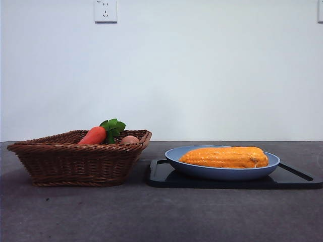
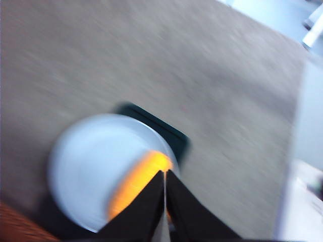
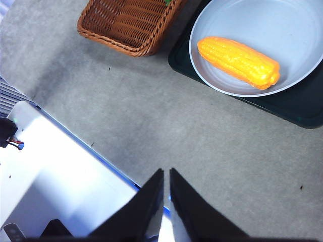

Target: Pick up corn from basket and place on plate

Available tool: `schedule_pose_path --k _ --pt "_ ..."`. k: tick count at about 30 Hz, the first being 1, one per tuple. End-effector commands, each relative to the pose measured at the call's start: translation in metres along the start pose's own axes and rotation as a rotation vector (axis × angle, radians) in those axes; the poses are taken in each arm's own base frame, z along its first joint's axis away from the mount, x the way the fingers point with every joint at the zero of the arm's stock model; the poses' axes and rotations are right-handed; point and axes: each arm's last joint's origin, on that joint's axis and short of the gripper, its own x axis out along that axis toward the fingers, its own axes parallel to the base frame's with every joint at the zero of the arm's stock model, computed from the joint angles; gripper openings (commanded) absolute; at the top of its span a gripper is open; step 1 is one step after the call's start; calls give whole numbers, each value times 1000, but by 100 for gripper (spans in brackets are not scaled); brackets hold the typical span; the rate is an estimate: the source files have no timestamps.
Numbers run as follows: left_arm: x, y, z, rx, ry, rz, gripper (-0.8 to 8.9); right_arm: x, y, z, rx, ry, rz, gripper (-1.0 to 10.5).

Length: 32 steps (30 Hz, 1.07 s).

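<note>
Already done, by the look of it: corn on the plate, both arms clear.

Largest first: the table (image 1: 151, 217) carries the basket (image 1: 75, 159), which now holds only a carrot (image 1: 93, 135) and a small tan egg-like item (image 1: 129, 139). Beside it a black tray (image 1: 292, 177) bears the plate (image 1: 222, 171), and the corn (image 1: 224, 157) lies flat near the plate's near rim, touched by nothing. I judge the placing step complete; what remains is at most drawing the arms back to rest, with no further grasp called for. The left gripper (image 2: 164, 189) hangs above the plate in a blurred wrist view, jaws nearly together and empty. The right gripper (image 3: 165, 189) waits over bare table near the edge, jaws likewise pressed close, holding nothing.
</note>
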Motion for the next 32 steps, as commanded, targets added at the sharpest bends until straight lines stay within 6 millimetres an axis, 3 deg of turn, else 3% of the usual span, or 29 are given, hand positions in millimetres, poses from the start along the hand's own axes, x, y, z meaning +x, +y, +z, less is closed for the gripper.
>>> schedule_pose_path --k 1,4,8,12,15,22,32 --pt "-38 5 18 71 -161 73 7 -2 1 3 -16 -12 1 3" --pt "-78 13 20 90 -249 163 8 -2 1 3 -15 -13 0 3" --pt "-129 22 7 68 -313 300 7 -2 1 3 -16 -12 1 3" --pt "-169 22 -21 41 -357 442 7 -2 1 3 -16 -13 1 3" --pt "-187 18 -49 29 -389 538 7 -2 1 3 -16 -12 1 3" --pt "-195 4 -120 45 -474 743 7 -2 1 3 -16 -13 1 3" --pt "-160 -7 -219 21 -492 823 7 -2 1 3 -16 -12 1 3"
